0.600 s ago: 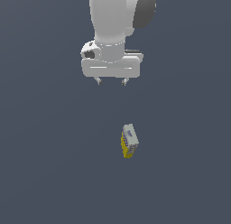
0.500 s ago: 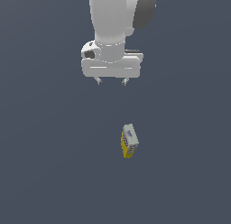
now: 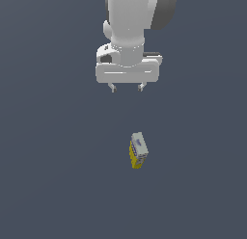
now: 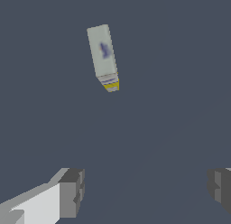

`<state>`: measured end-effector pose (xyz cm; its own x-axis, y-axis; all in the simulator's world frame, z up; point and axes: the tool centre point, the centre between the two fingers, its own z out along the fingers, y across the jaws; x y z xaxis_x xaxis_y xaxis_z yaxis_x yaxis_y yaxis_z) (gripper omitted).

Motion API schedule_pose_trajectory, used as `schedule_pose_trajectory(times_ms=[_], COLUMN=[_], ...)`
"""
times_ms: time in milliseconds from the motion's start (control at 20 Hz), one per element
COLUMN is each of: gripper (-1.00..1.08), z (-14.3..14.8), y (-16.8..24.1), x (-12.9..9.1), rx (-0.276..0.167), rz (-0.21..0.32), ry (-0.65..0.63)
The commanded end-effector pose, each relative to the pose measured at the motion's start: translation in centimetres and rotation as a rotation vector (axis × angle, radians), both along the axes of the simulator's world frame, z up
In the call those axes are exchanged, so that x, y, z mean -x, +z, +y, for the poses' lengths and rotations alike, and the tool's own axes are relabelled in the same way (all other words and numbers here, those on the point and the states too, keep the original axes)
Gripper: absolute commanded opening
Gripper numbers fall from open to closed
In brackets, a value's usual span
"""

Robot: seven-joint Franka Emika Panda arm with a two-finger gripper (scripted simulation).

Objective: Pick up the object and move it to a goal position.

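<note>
Pincer unmoved, open; box well apart, w/o contact.

Glossy white rounded arm, dark grey joint cap, boxy white hand, 2 stubby grey-tipped jaws.

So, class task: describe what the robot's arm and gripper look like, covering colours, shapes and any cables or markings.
The arm is smooth, rounded and glossy white, with a dark grey patch on one side. The gripper has a wide, white, bar-shaped body with two short grey fingers, which look blocky and square-tipped in the wrist view. No cables or markings are visible.
</note>
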<state>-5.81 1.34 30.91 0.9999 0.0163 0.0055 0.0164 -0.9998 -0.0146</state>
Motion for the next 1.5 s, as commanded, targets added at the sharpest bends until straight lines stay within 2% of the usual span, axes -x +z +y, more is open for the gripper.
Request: schedule_pose_trajectory(times_ms=[0,300,600,1450], gripper=[1.0,1.0,1.0,1.0], z=[0.0,0.1,0.5,3.3], y=[0.0,-0.2,-1.0,-7.6], x=[0.0,-0.6,-2.5,-12.1], rx=[0.0,0.001,0.005,0.015], rz=[0.0,0.0,0.0,0.003], ry=[0.0,0.008,0.031,0.162])
